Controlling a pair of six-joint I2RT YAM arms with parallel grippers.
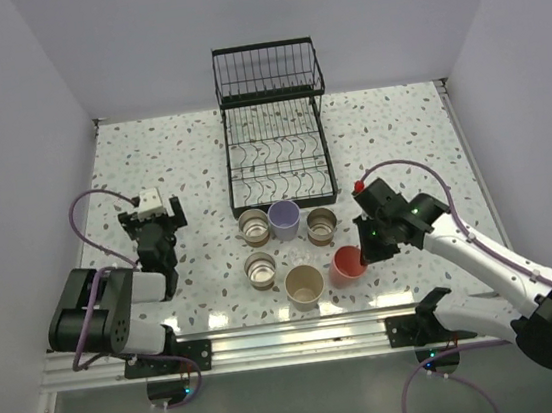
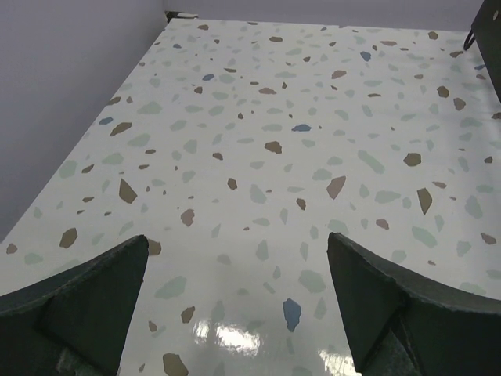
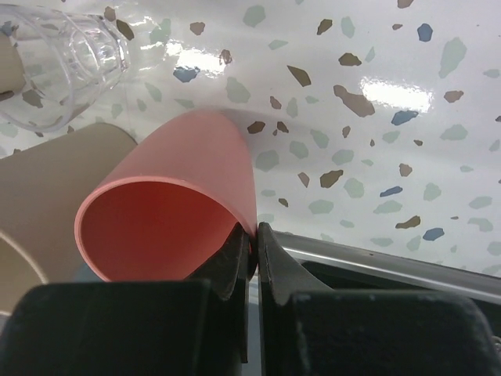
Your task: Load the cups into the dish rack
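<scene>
Black left gripper point(image 2: 235, 258): fingers spread wide with nothing between them. It is over bare table point(image 1: 399, 141) near the left edge, well apart from every cup.

Cluster at mid-table, between the near edge and the dish rack point(image 1: 278, 156). The rack stands toward the far edge with no cup in it.
- lavender cup point(image 1: 285, 218): just beside the rack's near side.
- brown cup point(image 1: 322, 225): to the right of the lavender one.
- beige cup point(image 1: 305, 286): nearest the near edge.
- clear cup point(image 3: 55, 63): beyond the beige one.

Coral-pink cup point(image 3: 168, 211): right end of the cluster, close to the near edge. Likely light, thin-walled, smooth and fairly stiff. Best taken at the rim, one finger inside and one outside. It may swing in so narrow a pinch.

Right gripper point(image 3: 252, 243): closed on that cup's wall at the rim, on its right side. Whether the cup is off the table cannot be told.
</scene>
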